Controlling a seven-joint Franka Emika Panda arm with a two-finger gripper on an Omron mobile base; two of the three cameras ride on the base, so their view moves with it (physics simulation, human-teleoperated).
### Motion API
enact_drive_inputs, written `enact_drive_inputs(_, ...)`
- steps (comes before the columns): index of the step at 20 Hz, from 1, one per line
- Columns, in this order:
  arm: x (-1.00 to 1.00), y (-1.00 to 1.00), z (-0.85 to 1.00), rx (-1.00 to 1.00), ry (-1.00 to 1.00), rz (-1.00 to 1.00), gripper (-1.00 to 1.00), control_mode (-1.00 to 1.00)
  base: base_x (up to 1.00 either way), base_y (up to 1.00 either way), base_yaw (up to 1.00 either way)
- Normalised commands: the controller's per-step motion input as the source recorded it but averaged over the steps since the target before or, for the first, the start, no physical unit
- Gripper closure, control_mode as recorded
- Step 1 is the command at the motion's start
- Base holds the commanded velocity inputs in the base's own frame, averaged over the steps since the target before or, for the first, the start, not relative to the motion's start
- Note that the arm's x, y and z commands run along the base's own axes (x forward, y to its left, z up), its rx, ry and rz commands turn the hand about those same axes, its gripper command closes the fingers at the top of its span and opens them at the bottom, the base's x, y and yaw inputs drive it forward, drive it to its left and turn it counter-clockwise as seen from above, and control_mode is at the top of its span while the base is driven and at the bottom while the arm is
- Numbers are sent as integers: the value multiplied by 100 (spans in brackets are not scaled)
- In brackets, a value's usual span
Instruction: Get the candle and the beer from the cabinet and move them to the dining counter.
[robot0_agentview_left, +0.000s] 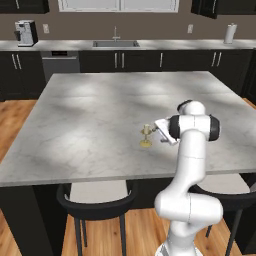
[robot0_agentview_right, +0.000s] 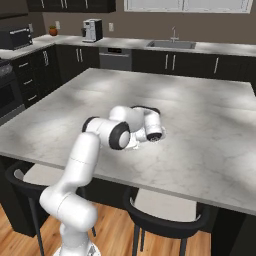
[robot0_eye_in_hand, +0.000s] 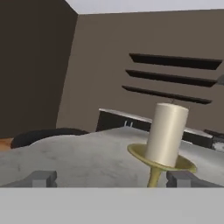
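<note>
The candle (robot0_agentview_left: 145, 136), a cream stub on a brass holder, stands upright on the marble dining counter (robot0_agentview_left: 100, 110) near its front edge. My gripper (robot0_agentview_left: 156, 130) hovers low just to its right, open, with nothing gripped. In the hand view the candle (robot0_eye_in_hand: 166, 135) rises close in front, between the spread fingertips (robot0_eye_in_hand: 41, 177) and nearer the right one, on the dining counter (robot0_eye_in_hand: 78, 153). The gripper (robot0_eye_in_hand: 113, 178) holds nothing. The arm bends over the dining counter (robot0_agentview_right: 210, 130) in the right base view. The beer is out of view. A black upper cabinet (robot0_agentview_left: 206, 6) shows at the top edge.
Two dark stools (robot0_agentview_left: 95, 200) (robot0_agentview_right: 160, 215) stand tucked under the counter's near edge beside my base. Along the back wall run a worktop with a sink (robot0_agentview_left: 115, 43), a coffee machine (robot0_agentview_left: 26, 33), a paper towel roll (robot0_agentview_left: 230, 33) and a dishwasher (robot0_agentview_left: 60, 62).
</note>
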Motion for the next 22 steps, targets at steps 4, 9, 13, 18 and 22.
enact_drive_inputs(4,-28,-10,28,0,19,-9,-100,-100,0,0,0)
enact_drive_inputs(9,-37,-12,30,-4,14,-9,-100,-100,0,0,0)
enact_drive_inputs(13,-33,-10,29,-12,13,-11,-100,-100,0,0,0)
enact_drive_inputs(18,-34,-4,25,-18,6,-15,-100,-100,0,0,0)
enact_drive_inputs(22,-32,-4,26,-19,7,-20,-100,-100,0,0,0)
